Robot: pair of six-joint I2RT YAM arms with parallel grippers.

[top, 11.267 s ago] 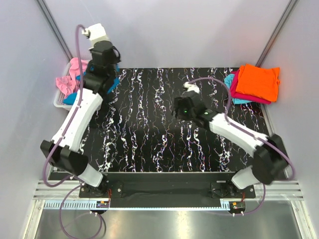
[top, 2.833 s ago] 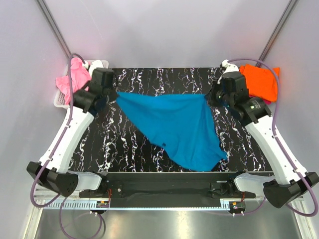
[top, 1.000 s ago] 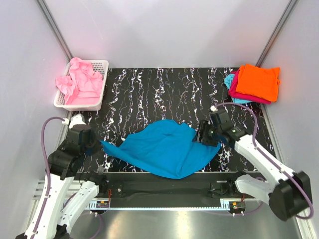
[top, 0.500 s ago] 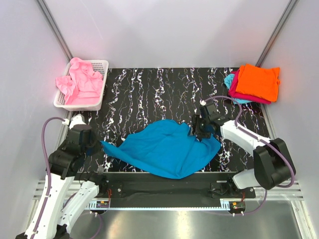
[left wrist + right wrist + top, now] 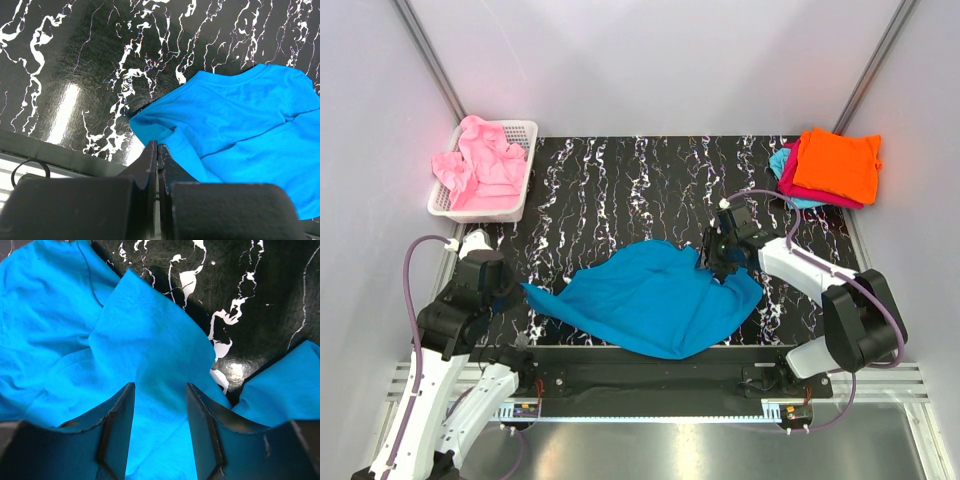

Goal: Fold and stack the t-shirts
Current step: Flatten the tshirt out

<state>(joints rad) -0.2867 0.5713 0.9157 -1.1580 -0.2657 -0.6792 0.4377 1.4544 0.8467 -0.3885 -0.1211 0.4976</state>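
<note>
Work surface: black, white-veined table (image 5: 620,190) is sitting between pale grey walls, with both arm bases at its near edge.
Handled garment: the teal-blue t-shirt (image 5: 655,300) is lying rumpled and unfolded on the near middle of the table, spreading from one arm across to the other. A pointed corner is reaching out to the left.
Left arm: the left gripper (image 5: 156,146) is sitting at the near left of the table with its fingers pressing fully together. The shirt's left corner is running into the tips and lifting well off the table, casting a shadow beneath, so the gripper is pinching that corner.
Right arm: the right gripper (image 5: 160,390) is hovering low over the shirt's right edge with its fingers standing apart. Cloth is showing in the gap and neither finger is clamping it. Whether the tips are touching the fabric cannot be told.
Cloth at right arm: a ridge of fabric is rising just ahead of the fingers, bare table is showing beyond it, and another flap of the same shirt is lying to the right.
Container: the white mesh basket (image 5: 526,172) is standing at the far left corner, well apart from the teal-blue t-shirt.
Basket contents: the pink t-shirts (image 5: 480,165) are bunching loosely inside, one part hanging over the left rim.
Stack, far right corner: the orange t-shirt (image 5: 835,165) is lying folded on top, the magenta t-shirt (image 5: 810,190) is lying beneath it, and the light cyan t-shirt (image 5: 780,163) is peeking out at the left.
</note>
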